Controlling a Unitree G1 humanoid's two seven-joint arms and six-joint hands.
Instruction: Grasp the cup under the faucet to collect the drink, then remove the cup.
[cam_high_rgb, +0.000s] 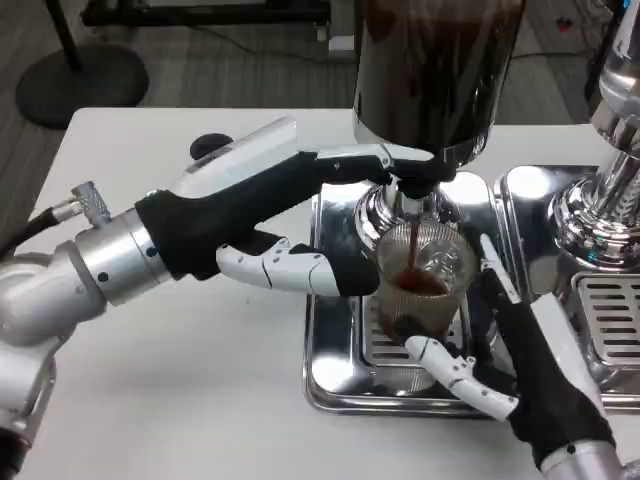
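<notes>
The clear ribbed plastic cup (425, 285), part full of dark brown drink, stands on the shiny steel drip tray (335, 385) between the right hand's (500, 345) curled white-and-black fingers (450, 368), which grip it. Just above them, the left hand's (290, 220) extended fingers (355, 162) press the chrome faucet (405, 195) under the dark cylindrical dispenser tank (435, 70).

Head view, close, steeply down (slightly forward) over table (180, 400)
</notes>
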